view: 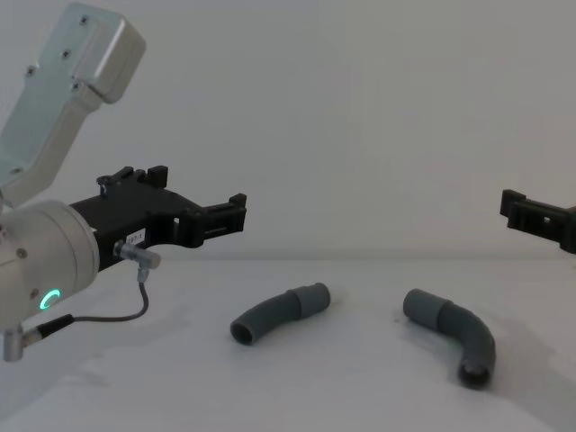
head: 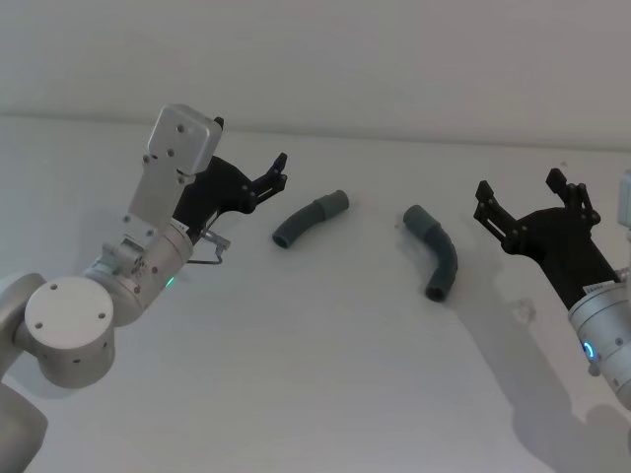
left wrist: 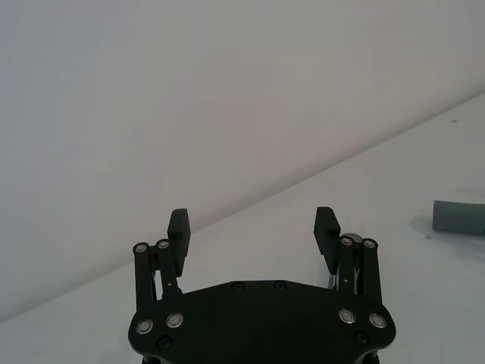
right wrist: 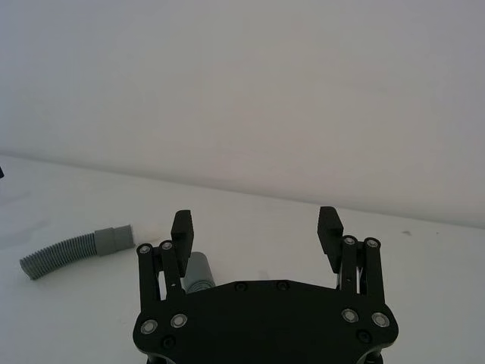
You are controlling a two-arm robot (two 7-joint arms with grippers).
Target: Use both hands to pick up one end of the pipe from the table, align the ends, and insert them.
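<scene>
Two dark grey bent pipe pieces lie on the white table (head: 325, 374), apart from each other. The left piece (head: 311, 219) (view: 279, 312) has a ribbed middle and a smooth cuff at its far end. The right piece (head: 434, 251) (view: 454, 333) curves toward me. My left gripper (head: 279, 172) (left wrist: 252, 224) hovers open, left of the left piece, with nothing between its fingers. Over on the right, my right gripper (head: 520, 187) (right wrist: 255, 221) stands open and empty, right of the right piece. In the right wrist view the left piece (right wrist: 76, 250) lies farther off and a cuff of the right piece (right wrist: 198, 271) shows behind one finger.
A plain pale wall rises behind the table. A thin cable (view: 135, 301) loops under my left wrist. One pipe cuff (left wrist: 458, 218) shows at the edge of the left wrist view. Bare table lies in front of both pieces.
</scene>
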